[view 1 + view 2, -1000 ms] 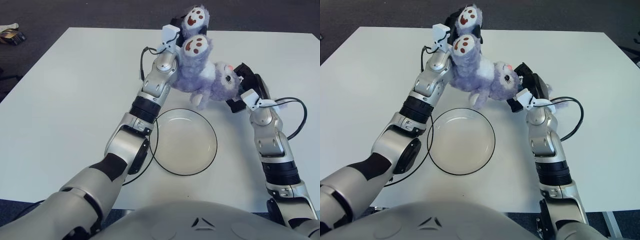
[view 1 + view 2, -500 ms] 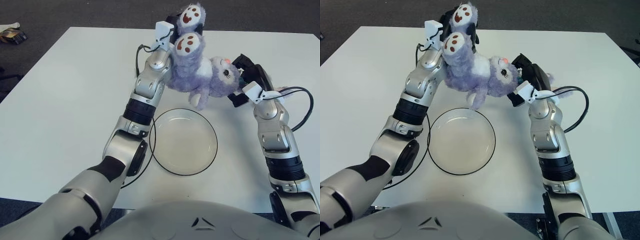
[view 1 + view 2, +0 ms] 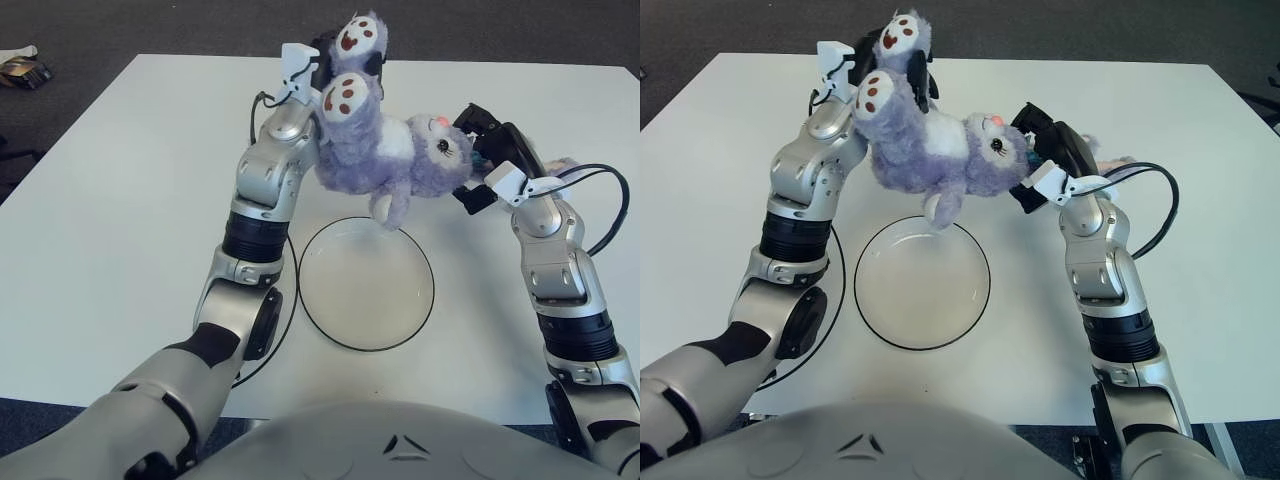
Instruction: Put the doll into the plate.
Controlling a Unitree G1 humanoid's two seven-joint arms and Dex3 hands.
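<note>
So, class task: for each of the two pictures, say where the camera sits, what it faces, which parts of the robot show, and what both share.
Left eye view: on the head, looking forward and down at the white table; both arms and the chest show.
Right eye view: set slightly to the right, facing the same way; the same arms and chest show.
Shared: the left robot hand and right robot hand hold the purple doll in the air above the plate's far rim.

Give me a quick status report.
Left hand and right hand both gripping doll, held above table. Plate empty below. Nothing in the way.
</note>
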